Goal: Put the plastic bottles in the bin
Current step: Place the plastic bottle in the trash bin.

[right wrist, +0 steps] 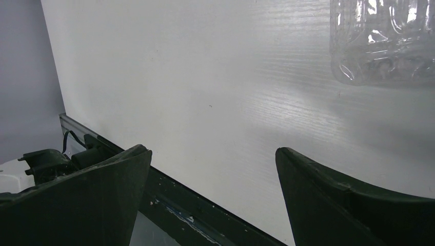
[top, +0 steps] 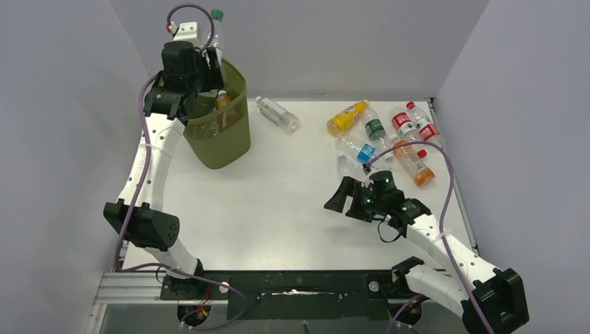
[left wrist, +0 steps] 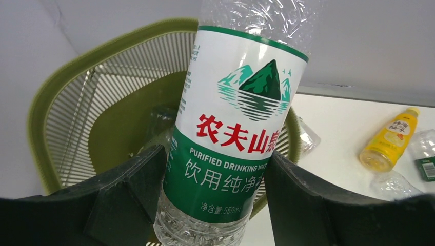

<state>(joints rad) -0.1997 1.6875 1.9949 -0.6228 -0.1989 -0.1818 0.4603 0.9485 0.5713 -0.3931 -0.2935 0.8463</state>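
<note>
Left gripper [left wrist: 215, 177] is clamping a green-labelled water bottle [left wrist: 233, 133] low on its label, one pad pressing each side. The bottle is standing roughly upright, green cap up, over the olive mesh bin [left wrist: 51, 107] at the table's far-left corner. In the wrist view its base is sitting over the opening, toward the near rim. An orange bottle [top: 222, 99] is standing inside the bin.

Right gripper [right wrist: 211, 159] is hanging spread and empty above the tabletop [right wrist: 205, 77], with a clear crumpled bottle [right wrist: 382, 41] just ahead of it. Others are lying loose on the table: a clear capped bottle [top: 277, 113] near the bin, a yellow juice bottle [top: 346, 118], and a bottle cluster [top: 400, 136] with red, green and blue labels at the far right.

Step in hand, as I read it: the drop.
- Centre the base over the opening first, well clear of the near rim.
- Open the jaws wide so the label is not dragging on a pad.
- Release low, since a light bottle may bounce off what is inside.
- Lift the wrist straight up, as it is crowding the bin's edge.
</note>
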